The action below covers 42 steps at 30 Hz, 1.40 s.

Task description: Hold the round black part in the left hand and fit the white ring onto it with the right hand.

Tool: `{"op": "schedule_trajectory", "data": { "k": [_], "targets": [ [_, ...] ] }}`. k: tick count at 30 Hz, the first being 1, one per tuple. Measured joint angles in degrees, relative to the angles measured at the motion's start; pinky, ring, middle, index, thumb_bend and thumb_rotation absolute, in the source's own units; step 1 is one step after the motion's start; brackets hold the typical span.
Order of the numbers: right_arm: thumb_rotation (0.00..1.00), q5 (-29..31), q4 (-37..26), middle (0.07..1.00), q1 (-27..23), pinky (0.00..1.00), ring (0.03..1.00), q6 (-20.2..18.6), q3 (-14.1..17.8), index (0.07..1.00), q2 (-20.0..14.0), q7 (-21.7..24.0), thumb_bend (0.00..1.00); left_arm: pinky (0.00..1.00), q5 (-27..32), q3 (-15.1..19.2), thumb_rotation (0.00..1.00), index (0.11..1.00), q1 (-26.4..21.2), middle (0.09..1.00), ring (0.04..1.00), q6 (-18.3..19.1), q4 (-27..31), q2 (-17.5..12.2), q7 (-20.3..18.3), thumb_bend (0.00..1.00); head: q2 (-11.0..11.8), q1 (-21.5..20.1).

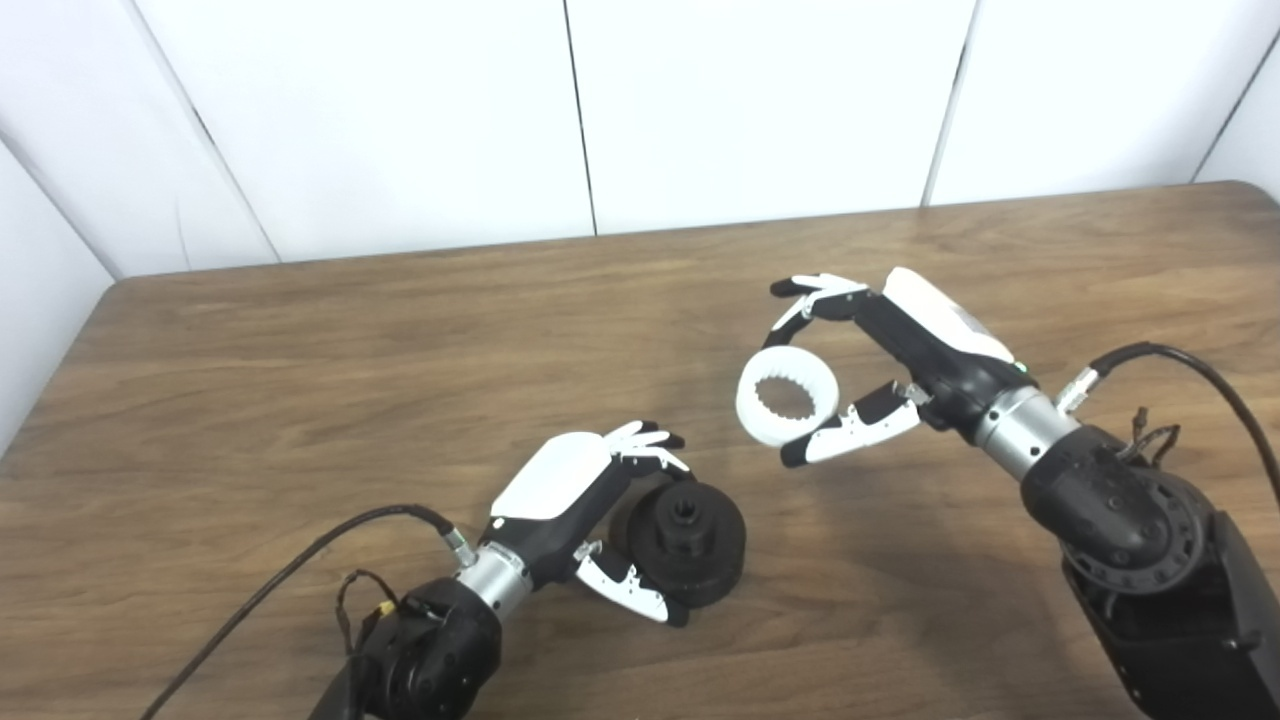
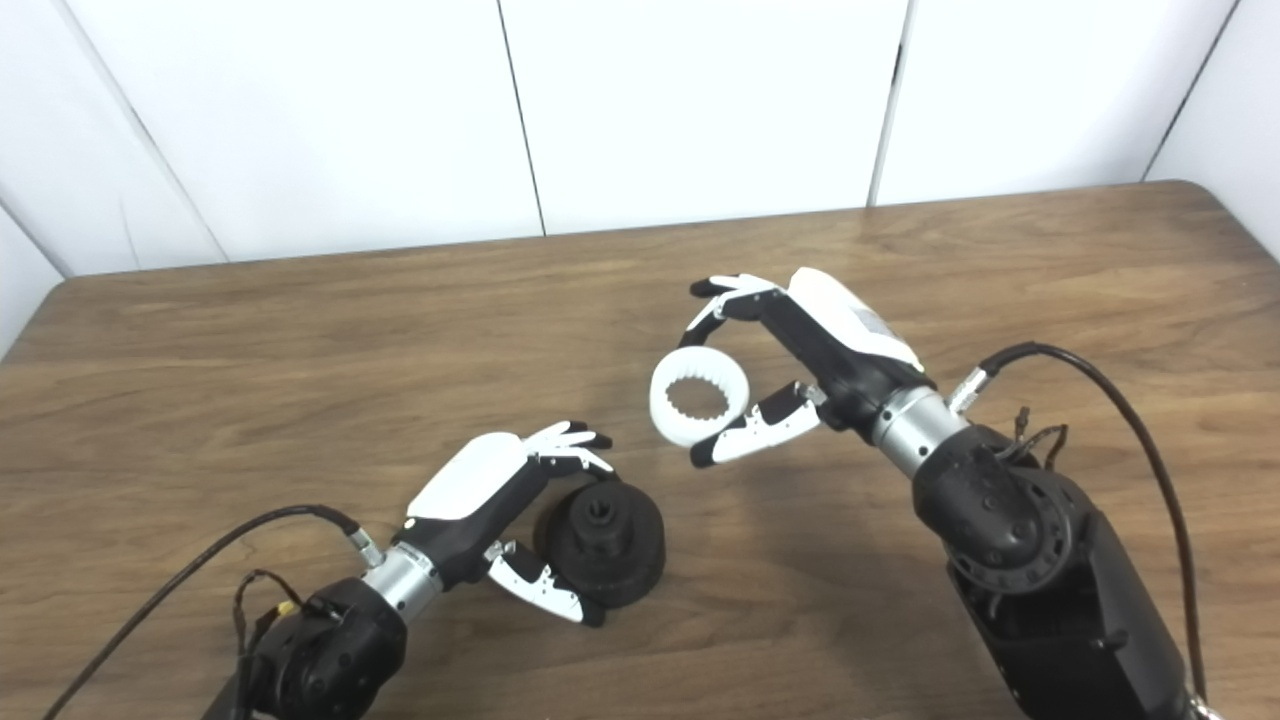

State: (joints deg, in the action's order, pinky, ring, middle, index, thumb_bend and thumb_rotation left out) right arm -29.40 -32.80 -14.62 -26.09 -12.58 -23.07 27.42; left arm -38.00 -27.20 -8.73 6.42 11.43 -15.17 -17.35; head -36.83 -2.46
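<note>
Left hand [image 1: 590,510]: I had it cupped around the black part [image 1: 688,540], fingers behind it and thumb in front.
Black part: it sat on the desk [image 1: 300,400], near its front edge.
Right hand [image 1: 900,350]: I pinched the ring [image 1: 787,400] between thumb and fingers.
Ring: it was raised off the desk, apart from the black part.

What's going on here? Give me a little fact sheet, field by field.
Surface: wooden table
Left hand: fingers wrapped around the round black part, which rests on the table
Right hand: holds the white ring raised, toothed hole visible
Ring and part: apart, ring up and to the right of the part
Fitting: not yet done
</note>
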Motion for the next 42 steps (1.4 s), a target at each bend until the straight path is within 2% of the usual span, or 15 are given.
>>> {"op": "schedule_trajectory", "data": {
  "k": [11,25,42],
  "targets": [
    [0.16,-1.8,-1.4,0.859,0.0,0.78,0.912,0.1,-3.8,0.490,0.0,3.5,0.52,0.90,-0.1,-0.2,0.18,0.649,-0.2,0.896,0.962,0.2,-0.1,0.3,0.0,0.94,-0.3,0.2],
    [0.16,-4.1,-1.4,0.865,-0.8,0.79,0.915,0.3,-7.4,0.490,0.7,4.9,0.52,0.90,-0.1,-0.2,0.18,0.641,-0.2,0.893,0.962,0.2,-0.7,1.2,0.2,0.94,-0.4,0.4],
    [0.16,-4.7,0.3,0.878,-1.3,0.82,0.935,1.3,-8.8,0.491,1.2,6.0,0.52,0.92,-0.4,-0.2,0.19,0.653,-0.3,0.901,0.970,0.6,-0.9,1.6,0.0,0.93,-0.7,1.1]
  ]
}}
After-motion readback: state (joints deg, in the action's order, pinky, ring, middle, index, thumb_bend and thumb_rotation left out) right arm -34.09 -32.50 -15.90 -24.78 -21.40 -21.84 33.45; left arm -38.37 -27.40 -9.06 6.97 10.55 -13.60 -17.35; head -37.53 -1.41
